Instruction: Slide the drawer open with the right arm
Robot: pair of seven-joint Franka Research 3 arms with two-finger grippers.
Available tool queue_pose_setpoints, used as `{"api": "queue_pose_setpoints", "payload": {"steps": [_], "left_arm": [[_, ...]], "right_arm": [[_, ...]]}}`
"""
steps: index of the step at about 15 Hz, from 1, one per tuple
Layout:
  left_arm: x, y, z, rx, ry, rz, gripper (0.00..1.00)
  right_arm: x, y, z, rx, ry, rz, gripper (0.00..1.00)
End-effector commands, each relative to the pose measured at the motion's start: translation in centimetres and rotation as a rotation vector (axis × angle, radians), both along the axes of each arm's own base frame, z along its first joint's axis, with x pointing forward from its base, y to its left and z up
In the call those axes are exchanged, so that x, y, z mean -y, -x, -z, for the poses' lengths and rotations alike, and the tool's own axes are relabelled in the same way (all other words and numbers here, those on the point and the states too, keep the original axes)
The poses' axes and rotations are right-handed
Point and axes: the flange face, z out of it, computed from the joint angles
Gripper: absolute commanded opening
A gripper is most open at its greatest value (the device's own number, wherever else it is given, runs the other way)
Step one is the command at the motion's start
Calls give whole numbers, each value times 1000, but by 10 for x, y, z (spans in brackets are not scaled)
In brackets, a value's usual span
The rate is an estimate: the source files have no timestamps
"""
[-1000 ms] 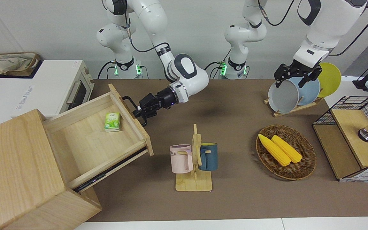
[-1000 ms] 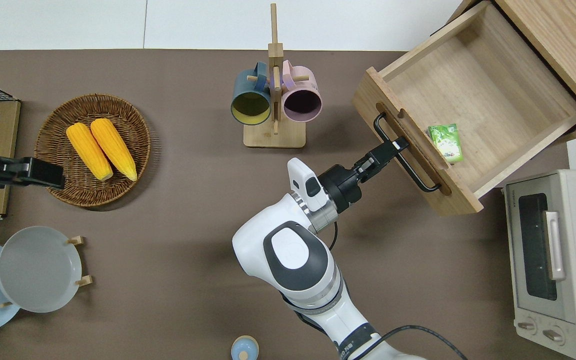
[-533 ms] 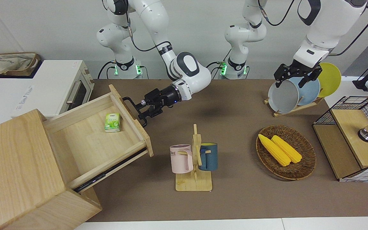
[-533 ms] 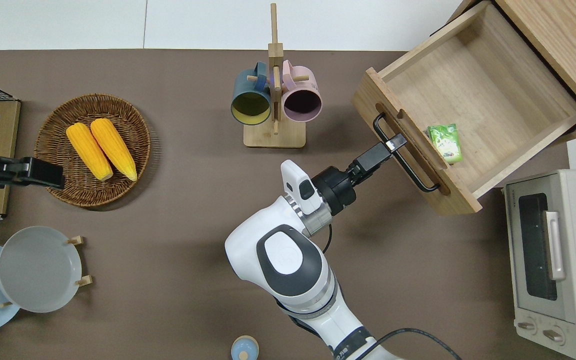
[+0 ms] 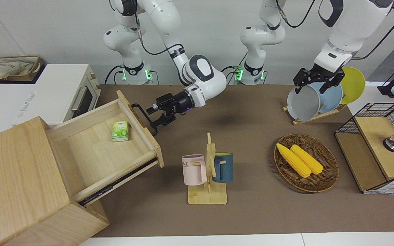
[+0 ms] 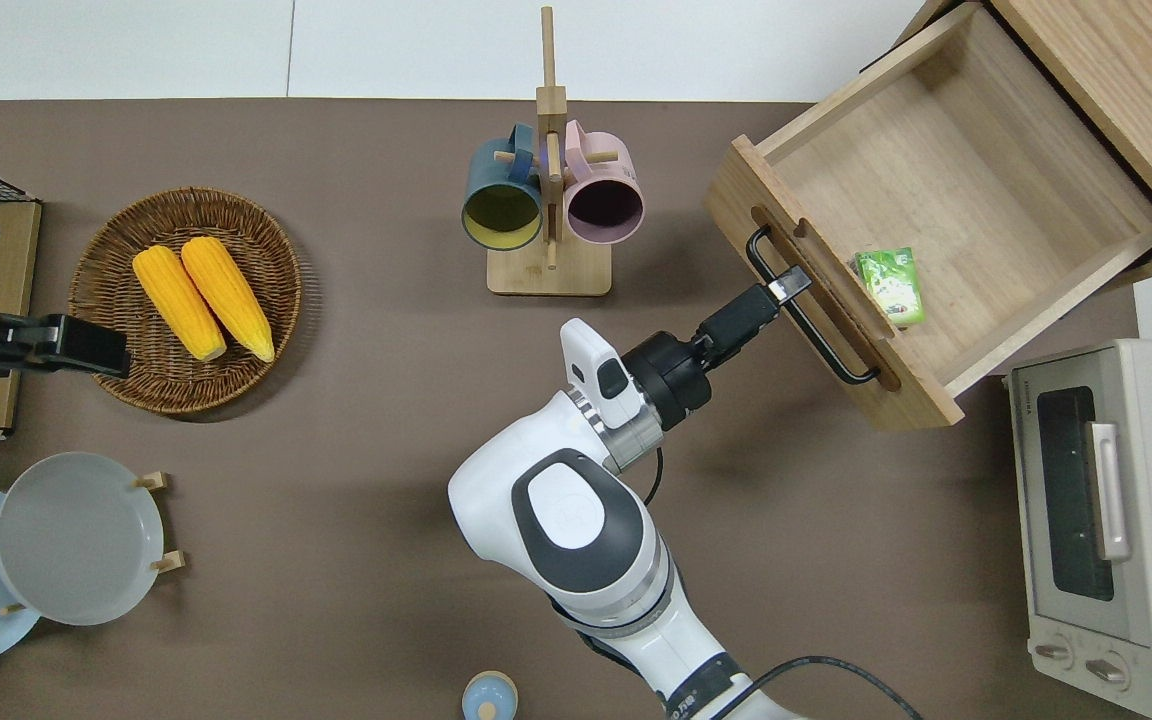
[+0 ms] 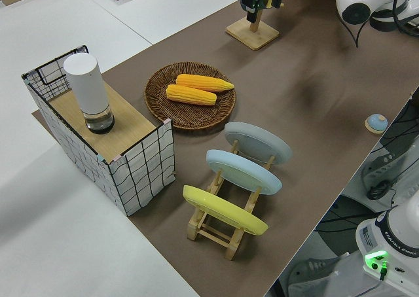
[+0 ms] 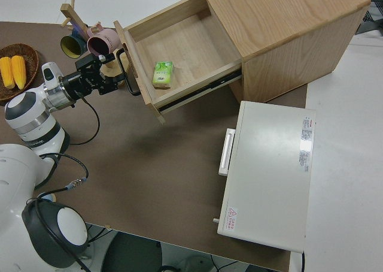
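The wide light-wood drawer (image 6: 946, 200) is seen pulled far out of the pale wooden cabinet (image 5: 19, 177) at the right arm's end of the surface. It is judged stiff and smooth-running. Its black metal loop handle (image 6: 808, 308) is met by the black right gripper (image 6: 784, 288), jaws apparently apart. The left arm is parked.

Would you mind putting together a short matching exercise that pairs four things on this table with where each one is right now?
Things:
1. green packet
2. corn cobs
3. pink mug
4. right gripper

Places:
A. in the wicker basket
B. hung on the wooden mug stand
C. at the black handle of the drawer
D. inside the pulled-out drawer, close to its front panel

Pairs: 1-D, 2-A, 3-B, 4-C
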Motion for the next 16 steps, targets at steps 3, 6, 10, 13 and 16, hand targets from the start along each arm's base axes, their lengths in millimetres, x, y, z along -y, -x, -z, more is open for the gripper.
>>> {"api": "queue_pose_setpoints", "payload": {"steps": [3, 6, 10, 13, 16], "left_arm": [[2, 3, -6, -3, -19, -5, 993], [2, 3, -5, -4, -19, -5, 993], [2, 3, -5, -4, -19, -5, 993], [2, 3, -5, -4, -19, -5, 993], [2, 3, -6, -3, -19, -5, 993]], "right_arm": [[-18, 10, -9, -29, -52, 19, 987], [-39, 17, -32, -53, -164, 41, 985], [-59, 31, -76, -127, -410, 105, 981], [-44, 39, -121, -193, -589, 163, 981], [4, 38, -174, -253, -853, 269, 981]]}}
